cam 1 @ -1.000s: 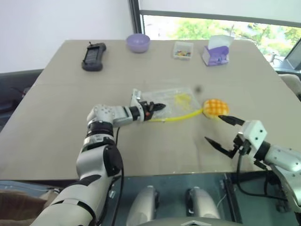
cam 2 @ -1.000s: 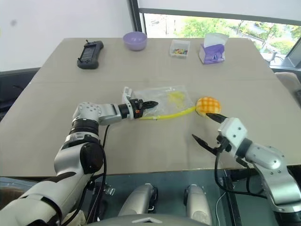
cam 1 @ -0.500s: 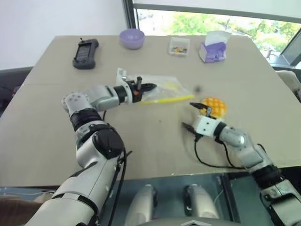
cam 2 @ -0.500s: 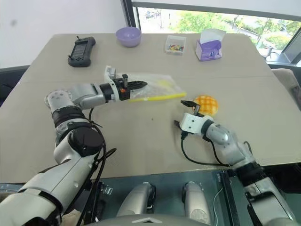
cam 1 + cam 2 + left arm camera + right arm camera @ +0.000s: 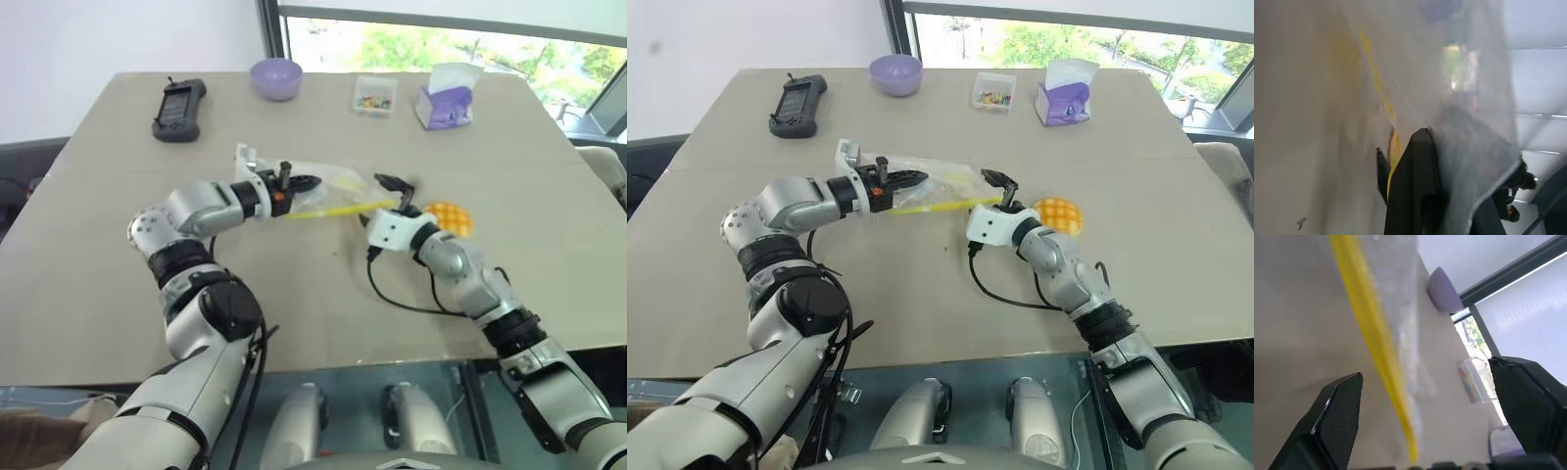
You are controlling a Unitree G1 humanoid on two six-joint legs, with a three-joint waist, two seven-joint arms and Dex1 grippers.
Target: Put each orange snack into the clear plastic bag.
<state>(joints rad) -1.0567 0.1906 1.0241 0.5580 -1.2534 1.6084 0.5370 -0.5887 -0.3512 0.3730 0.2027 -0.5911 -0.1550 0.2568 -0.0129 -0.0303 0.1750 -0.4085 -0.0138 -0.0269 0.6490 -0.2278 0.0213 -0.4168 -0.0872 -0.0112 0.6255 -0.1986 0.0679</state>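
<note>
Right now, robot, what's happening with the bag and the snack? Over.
Left gripper shut on clear plastic bag. Right gripper open at its yellow seal strip. Round orange snack on table, outside. Nothing blocking.

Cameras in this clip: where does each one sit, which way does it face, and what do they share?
Head stereo pair: looks forward and down on the table; both arms show.
Left wrist: looks along the left gripper, shut on the clear plastic bag.
Right wrist: looks between the open right gripper fingers at the bag's yellow seal strip.
Shared: the bag; the orange snack lies on the table.
</note>
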